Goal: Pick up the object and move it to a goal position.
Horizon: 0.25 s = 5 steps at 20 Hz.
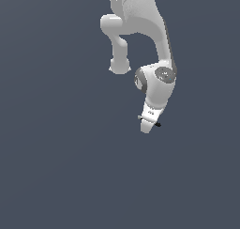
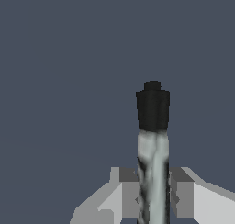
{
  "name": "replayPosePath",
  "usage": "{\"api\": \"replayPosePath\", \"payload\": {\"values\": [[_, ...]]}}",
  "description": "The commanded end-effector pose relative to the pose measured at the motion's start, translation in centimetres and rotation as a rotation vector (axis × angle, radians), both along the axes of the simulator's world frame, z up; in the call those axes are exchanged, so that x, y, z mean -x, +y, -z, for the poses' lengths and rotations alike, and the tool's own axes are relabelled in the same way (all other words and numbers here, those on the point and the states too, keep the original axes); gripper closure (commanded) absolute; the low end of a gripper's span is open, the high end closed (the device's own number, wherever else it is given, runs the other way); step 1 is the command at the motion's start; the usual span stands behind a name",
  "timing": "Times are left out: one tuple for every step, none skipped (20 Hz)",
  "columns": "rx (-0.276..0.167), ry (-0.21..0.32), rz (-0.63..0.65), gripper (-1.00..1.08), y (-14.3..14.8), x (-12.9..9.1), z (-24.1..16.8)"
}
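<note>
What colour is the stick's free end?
Black; the stick turns light grey toward the hand. Wrist view shows it best.

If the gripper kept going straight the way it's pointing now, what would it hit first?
Nothing that shows. The gripper is shut on the stick, whose black end sticks out ahead of the fingers. Beyond it the wrist view shows only plain grey background, though depth there is unclear.

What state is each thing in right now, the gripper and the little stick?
gripper: shut on the stick, a finger pressed against each side.
stick: held between the fingers by its light grey part, black end sticking out past them; in the exterior view it pokes out both sides of the gripper.
</note>
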<state>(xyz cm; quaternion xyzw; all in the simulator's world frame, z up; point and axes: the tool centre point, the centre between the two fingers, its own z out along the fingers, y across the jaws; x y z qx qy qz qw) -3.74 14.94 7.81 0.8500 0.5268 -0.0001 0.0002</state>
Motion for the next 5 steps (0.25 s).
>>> {"api": "replayPosePath", "payload": {"values": [[0.0,0.0,0.002,1.08,1.0,0.28,-0.35],[0.0,0.0,0.002,1.08,1.25,0.32,-0.45],[0.0,0.0,0.002,1.08,1.43,0.34,-0.51],[0.0,0.0,0.002,1.08,1.53,0.33,-0.54],[0.0,0.0,0.002,1.08,1.56,0.32,-0.54]]}}
